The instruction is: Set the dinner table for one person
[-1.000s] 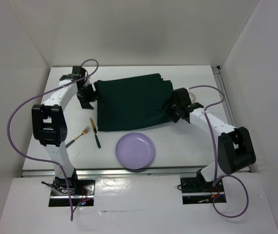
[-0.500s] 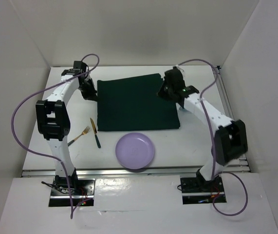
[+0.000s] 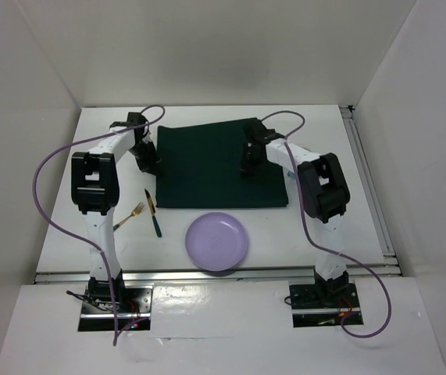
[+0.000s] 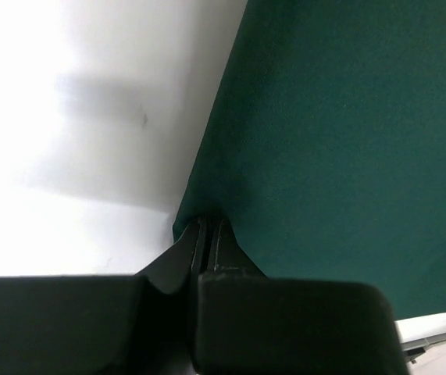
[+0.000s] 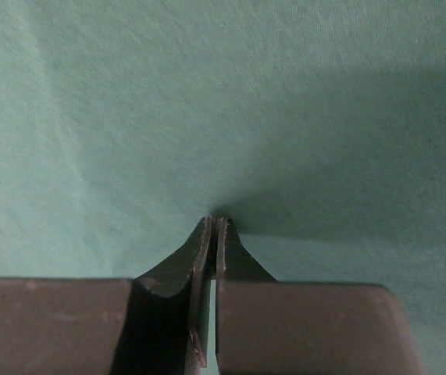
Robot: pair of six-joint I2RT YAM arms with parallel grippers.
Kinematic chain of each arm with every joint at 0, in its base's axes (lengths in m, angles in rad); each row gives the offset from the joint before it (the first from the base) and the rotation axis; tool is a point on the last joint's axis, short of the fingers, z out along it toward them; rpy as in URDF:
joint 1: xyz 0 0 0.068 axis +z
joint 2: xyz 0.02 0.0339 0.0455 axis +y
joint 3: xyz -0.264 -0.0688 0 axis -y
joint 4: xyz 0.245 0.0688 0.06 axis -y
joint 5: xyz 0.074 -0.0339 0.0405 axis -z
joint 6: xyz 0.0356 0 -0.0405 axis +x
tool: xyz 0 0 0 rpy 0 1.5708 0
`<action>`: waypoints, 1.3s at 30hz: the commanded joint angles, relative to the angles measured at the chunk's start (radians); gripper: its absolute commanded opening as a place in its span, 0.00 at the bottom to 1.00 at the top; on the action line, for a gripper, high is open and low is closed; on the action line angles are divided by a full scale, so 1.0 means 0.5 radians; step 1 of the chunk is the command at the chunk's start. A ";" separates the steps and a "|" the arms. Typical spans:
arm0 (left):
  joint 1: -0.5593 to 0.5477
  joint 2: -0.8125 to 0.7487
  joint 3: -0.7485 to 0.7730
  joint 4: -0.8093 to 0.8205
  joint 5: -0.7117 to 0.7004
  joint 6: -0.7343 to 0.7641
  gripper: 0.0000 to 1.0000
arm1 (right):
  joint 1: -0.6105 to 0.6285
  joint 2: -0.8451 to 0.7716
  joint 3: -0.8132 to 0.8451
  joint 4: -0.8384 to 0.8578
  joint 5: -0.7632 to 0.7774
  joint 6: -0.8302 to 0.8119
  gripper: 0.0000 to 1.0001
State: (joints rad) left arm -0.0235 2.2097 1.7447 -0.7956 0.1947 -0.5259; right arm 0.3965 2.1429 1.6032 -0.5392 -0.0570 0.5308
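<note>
A dark green cloth mat (image 3: 207, 168) lies spread flat on the far half of the white dinner table (image 3: 324, 226). My left gripper (image 3: 151, 162) is shut, its tips (image 4: 209, 224) down at the mat's left edge (image 4: 347, 141). My right gripper (image 3: 251, 164) is shut too, its tips (image 5: 217, 220) touching the mat's surface (image 5: 207, 94) right of its middle, and a bit of cloth is pinched between the jaws. A lilac plate (image 3: 217, 241) sits near the front edge. A gold fork (image 3: 129, 217) and a gold knife (image 3: 153, 212) with dark handles lie to its left.
A metal rail (image 3: 367, 183) runs along the table's right edge. White walls close in the back and both sides. Purple cables (image 3: 47, 168) loop off both arms.
The mat went from rumpled to flat. My right arm swung from the mat's right side onto the cloth. The left gripper moved slightly along the left edge. Both grippers closed.
</note>
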 commanded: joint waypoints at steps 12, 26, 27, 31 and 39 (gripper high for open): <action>-0.073 0.137 0.224 -0.066 0.015 0.070 0.00 | -0.057 -0.123 -0.246 -0.041 0.151 0.077 0.00; -0.110 -0.094 0.091 -0.096 -0.171 0.088 0.10 | -0.078 -0.463 0.373 -0.314 0.187 -0.135 0.31; -0.110 -0.118 0.133 -0.118 -0.193 0.113 0.14 | -0.100 -0.506 0.432 -0.418 0.218 -0.159 0.36; -0.110 -0.183 0.253 -0.179 -0.257 0.134 0.27 | -0.237 -0.684 0.460 -0.492 0.387 -0.190 0.57; -0.110 -0.581 0.420 -0.422 -0.546 0.125 0.67 | -0.912 -1.034 0.015 -0.461 0.081 -0.282 0.86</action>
State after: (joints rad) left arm -0.0780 2.0739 1.9347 -0.9409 0.0017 -0.4702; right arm -0.0048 1.6001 1.6680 -0.7124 0.0544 0.4282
